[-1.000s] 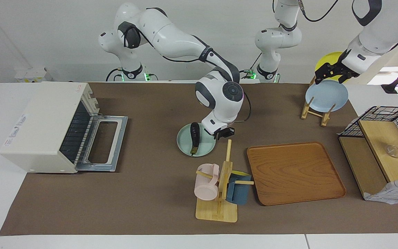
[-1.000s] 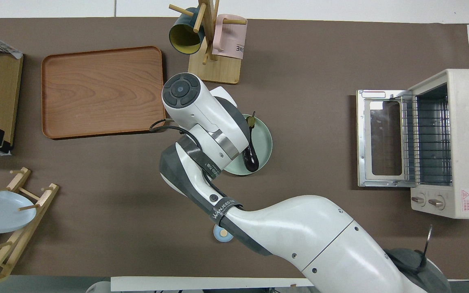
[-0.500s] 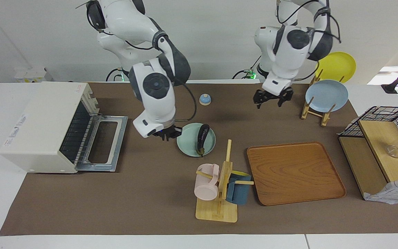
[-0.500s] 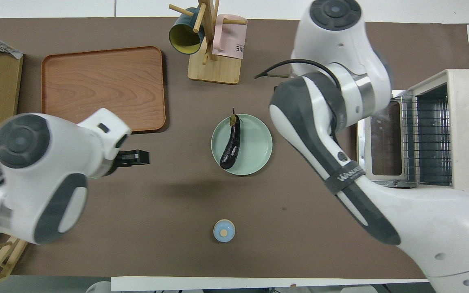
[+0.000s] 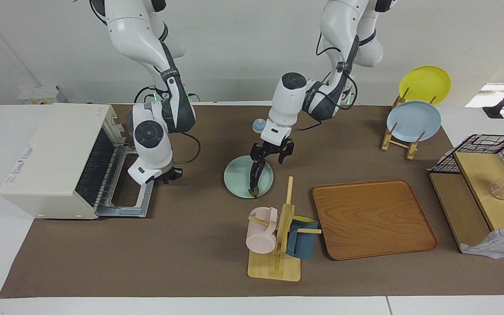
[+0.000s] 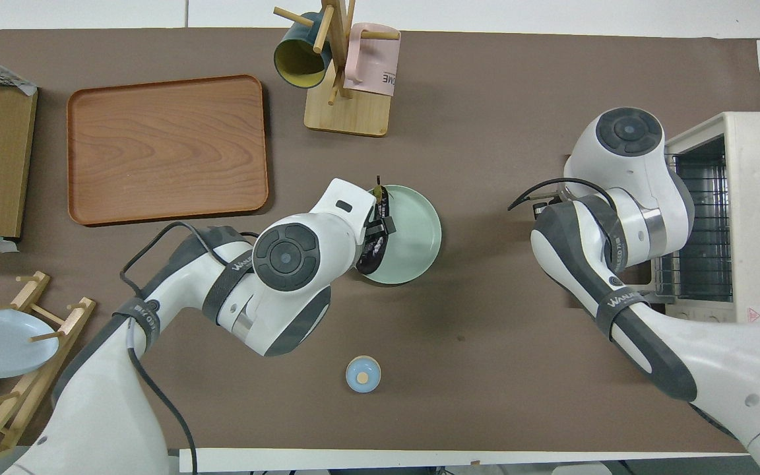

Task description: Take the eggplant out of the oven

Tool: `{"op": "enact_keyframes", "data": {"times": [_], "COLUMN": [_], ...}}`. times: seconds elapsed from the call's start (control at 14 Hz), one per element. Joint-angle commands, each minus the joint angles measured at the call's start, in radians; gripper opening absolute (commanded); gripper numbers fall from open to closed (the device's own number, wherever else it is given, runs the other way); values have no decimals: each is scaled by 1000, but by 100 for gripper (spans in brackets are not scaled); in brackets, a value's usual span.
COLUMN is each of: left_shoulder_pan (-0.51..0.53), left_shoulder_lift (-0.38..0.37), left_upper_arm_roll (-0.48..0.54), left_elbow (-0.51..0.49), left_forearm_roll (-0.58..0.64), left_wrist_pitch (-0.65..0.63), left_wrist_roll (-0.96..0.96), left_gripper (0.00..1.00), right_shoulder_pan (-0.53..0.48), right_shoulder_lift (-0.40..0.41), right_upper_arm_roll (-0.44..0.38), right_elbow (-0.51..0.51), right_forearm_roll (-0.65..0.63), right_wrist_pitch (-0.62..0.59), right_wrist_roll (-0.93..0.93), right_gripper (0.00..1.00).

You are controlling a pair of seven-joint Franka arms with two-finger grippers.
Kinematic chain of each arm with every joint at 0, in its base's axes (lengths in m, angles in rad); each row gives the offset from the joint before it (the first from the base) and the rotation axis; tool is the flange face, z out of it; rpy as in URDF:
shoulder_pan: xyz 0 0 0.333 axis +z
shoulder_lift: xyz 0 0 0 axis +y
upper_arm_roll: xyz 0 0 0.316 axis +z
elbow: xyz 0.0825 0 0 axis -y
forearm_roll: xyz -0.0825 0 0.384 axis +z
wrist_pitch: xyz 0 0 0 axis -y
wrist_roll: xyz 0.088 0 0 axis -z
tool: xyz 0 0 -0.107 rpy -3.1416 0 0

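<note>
**Eggplant on the green plate, oven open and bare**

The eggplant (image 5: 255, 174) lies on the pale green plate (image 5: 236, 179) at mid-tabletop, stem tip pointing away from the robots. The oven (image 5: 55, 159) stands at the right arm's end of the tabletop (image 5: 182, 245), about nine o'clock from the plate in the facing view, its door (image 5: 131, 183) dropped flat and only the wire rack (image 5: 96, 168) showing inside.

The left pincer (image 5: 271, 153) hangs over the plate with its fingers spread wide around the eggplant's thick end; whether they touch it I cannot tell. The right pincer (image 5: 169, 175) hovers over the open door's edge, fingertips together, holding nothing.

At four o'clock from the plate lies a wooden tray (image 5: 374, 218). At six o'clock a mug tree (image 5: 278, 245) carries a pink mug (image 5: 260, 229) and a blue mug (image 5: 301, 243). A small blue bell (image 5: 259, 126) sits at twelve o'clock. A brown mat covers the tabletop; a white wall rises past the arms.
</note>
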Motion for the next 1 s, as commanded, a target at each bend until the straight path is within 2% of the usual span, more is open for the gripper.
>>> {"op": "enact_keyframes", "data": {"times": [0.0, 0.14, 0.29, 0.43, 0.5, 0.57, 0.71, 0.86, 0.93], "left_shoulder_pan": [-35, -45, -66, -80, -80, -80, -69, -43, -7], "left_shoulder_lift": [58, 75, 98, 101, 99, 99, 86, -2, -32], "left_upper_arm_roll": [19, 19, 21, 22, 22, 24, 27, 30, 30], "left_elbow": [58, 59, 53, 56, 59, 67, 105, 101, 95], "left_forearm_roll": [-17, -18, -18, -18, -18, -18, -17, -15, -14], "left_wrist_pitch": [31, 37, 63, 56, 48, 31, -34, -137, -191], "left_wrist_roll": [-15, -49, -56, -104, -125, -128, -142, -129, -106], "left_gripper": [100, 99, 92, 39, 10, 1, 0, 0, 0], "right_shoulder_pan": [-12, -9, -5, -12, -20, -41, -101, -143, -147], "right_shoulder_lift": [-48, -47, -28, -51, -94, -138, -211, -277, -313], "right_upper_arm_roll": [15, 17, 18, 18, 15, 13, 15, 15, 12], "right_elbow": [-77, -58, 68, 138, 141, 138, 135, 138, 147], "right_forearm_roll": [-69, -191, -210, -210, -210, -204, -195, -164, -117], "right_wrist_pitch": [52, 14, -146, -260, -289, -319, -383, -423, -441], "right_wrist_roll": [-17, -20, -88, -208, -254, -292, -363, -432, -449], "right_gripper": [6, 5, 5, 5, 5, 6, 6, 8, 13]}}
